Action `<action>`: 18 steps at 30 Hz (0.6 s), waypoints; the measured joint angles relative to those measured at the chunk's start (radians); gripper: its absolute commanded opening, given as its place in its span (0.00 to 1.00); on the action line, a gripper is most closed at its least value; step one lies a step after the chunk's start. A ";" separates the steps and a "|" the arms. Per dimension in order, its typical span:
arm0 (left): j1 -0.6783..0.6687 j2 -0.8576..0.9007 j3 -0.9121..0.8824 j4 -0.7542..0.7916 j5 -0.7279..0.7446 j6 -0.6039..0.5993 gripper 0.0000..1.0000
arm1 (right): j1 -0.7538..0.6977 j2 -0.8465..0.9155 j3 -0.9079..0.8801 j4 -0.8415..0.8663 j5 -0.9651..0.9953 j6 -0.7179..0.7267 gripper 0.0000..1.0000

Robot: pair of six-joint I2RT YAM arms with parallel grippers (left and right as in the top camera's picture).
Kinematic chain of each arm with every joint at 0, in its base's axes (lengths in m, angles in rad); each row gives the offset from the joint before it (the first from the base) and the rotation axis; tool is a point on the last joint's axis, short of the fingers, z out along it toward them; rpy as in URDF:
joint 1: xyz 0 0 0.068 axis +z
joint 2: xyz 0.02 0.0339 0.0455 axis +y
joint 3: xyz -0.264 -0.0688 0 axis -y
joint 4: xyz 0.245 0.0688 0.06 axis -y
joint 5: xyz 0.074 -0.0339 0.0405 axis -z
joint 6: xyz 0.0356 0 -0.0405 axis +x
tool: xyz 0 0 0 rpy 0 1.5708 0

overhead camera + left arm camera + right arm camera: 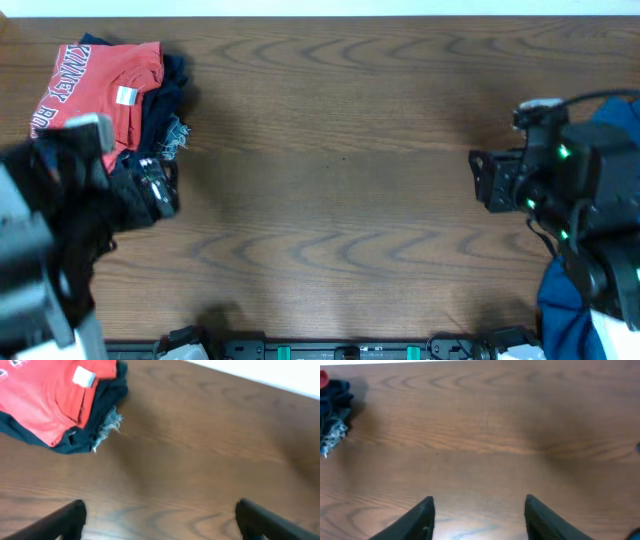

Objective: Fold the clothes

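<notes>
The coral-red T-shirt (105, 85) lay folded at the far left corner of the table (340, 150), its white neck label (126, 96) facing up and a bit of the white lettering showing along one edge. It sat on top of a dark navy garment (165, 100), whose frayed pale hem (110, 422) stuck out on the side nearest the middle of the table. To my eye that little stack looked finished.

The step in hand seemed to be getting the left arm clear of the pile without spoiling it. Done well, that would mean lifting straight up before swinging anywhere. It would also mean keeping the fingers off that loose fringe, which looked like the sort of thing that catches and drags a whole fold askew.

The left gripper (160, 520) hung over bare wood just beside the stack, its jaws spread very wide, nothing between them, touching neither cloth nor table that I could see. The right gripper (479, 517) was well apart from the pile, over the right half of the table, jaws parted a moderate way and likewise empty. Some blue cloth (570, 315) lay bunched at the right edge beneath that arm, probably next in line.
</notes>
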 measured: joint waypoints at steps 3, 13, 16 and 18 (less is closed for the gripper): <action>0.000 -0.084 0.000 -0.002 -0.006 0.001 0.98 | 0.000 -0.043 0.003 -0.005 0.000 -0.016 0.99; 0.000 -0.148 0.000 -0.005 -0.007 0.000 0.98 | 0.000 -0.063 0.004 -0.061 0.000 -0.021 0.99; 0.000 -0.143 0.000 -0.005 -0.008 0.000 0.98 | 0.000 -0.063 0.004 -0.063 0.000 -0.022 0.99; 0.000 -0.143 0.000 -0.005 -0.008 0.000 0.98 | 0.000 -0.063 0.004 -0.063 0.000 -0.022 0.99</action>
